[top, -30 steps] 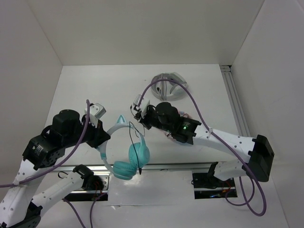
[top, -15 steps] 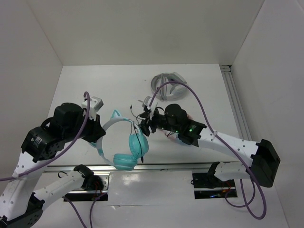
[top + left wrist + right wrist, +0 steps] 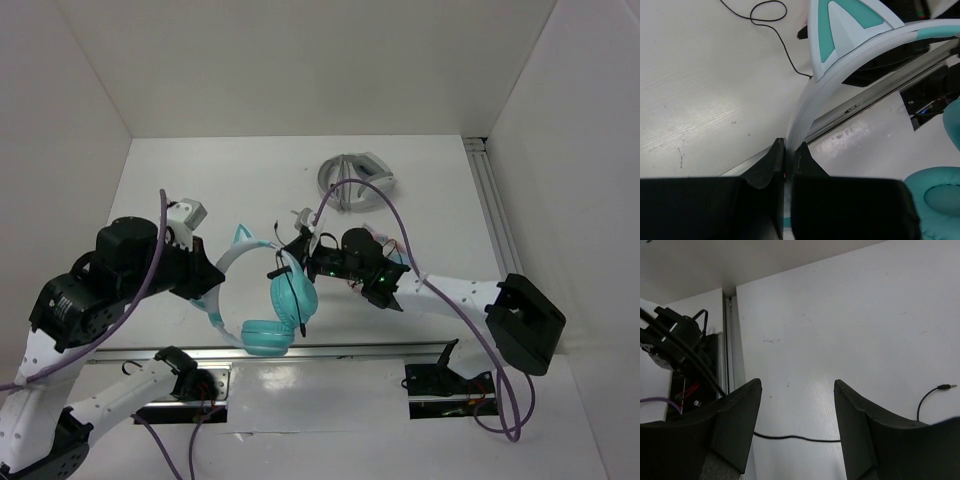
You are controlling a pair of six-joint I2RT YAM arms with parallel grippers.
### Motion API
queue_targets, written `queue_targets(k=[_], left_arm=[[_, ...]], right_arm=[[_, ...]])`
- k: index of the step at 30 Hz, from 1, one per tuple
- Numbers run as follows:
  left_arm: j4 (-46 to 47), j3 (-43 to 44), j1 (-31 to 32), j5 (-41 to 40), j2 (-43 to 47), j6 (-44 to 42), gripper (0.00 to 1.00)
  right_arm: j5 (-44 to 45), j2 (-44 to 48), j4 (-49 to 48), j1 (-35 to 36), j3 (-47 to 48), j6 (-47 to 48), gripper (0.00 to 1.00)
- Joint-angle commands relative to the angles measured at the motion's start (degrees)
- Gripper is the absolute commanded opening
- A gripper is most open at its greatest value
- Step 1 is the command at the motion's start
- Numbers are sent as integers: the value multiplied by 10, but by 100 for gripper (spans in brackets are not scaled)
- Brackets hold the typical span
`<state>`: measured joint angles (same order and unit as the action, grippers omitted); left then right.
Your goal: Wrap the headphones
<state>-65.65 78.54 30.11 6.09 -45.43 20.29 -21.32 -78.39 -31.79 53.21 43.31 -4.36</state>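
Observation:
The teal cat-ear headphones point(image 3: 290, 298) hang above the table's near edge, with the pale headband point(image 3: 232, 262) arching left. My left gripper point(image 3: 207, 293) is shut on the headband point(image 3: 812, 95), just below one cat ear point(image 3: 842, 25). A teal ear cup point(image 3: 935, 200) shows at the lower right of the left wrist view. My right gripper point(image 3: 286, 263) is open beside the upper ear cup. The thin black cable point(image 3: 795, 438) runs across the table between its spread jaws point(image 3: 797, 385), untouched. The cable's plug point(image 3: 946, 386) lies to the right, and a cable loop point(image 3: 771, 11) lies on the table.
Grey-and-white headphones point(image 3: 355, 180) lie at the back of the table. A metal rail point(image 3: 495, 215) runs along the right side. White walls enclose the table on three sides. Arm bases and wiring point(image 3: 440, 382) sit at the near edge.
The left arm has carried the headphones slightly left and back. The right gripper has moved forward and left, from beside the headband to close to the upper ear cup.

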Motion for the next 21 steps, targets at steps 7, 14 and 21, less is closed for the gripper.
queue_targets(k=[7, 14, 21], left_arm=[[80, 20, 2, 57, 49, 76, 0], [122, 13, 2, -19, 84, 154, 0], [192, 1, 2, -32, 92, 237, 0]], right_arm=[[50, -37, -206, 8, -34, -57, 67], [55, -56, -254, 19, -52, -76, 67], [29, -113, -328, 36, -53, -115, 62]])
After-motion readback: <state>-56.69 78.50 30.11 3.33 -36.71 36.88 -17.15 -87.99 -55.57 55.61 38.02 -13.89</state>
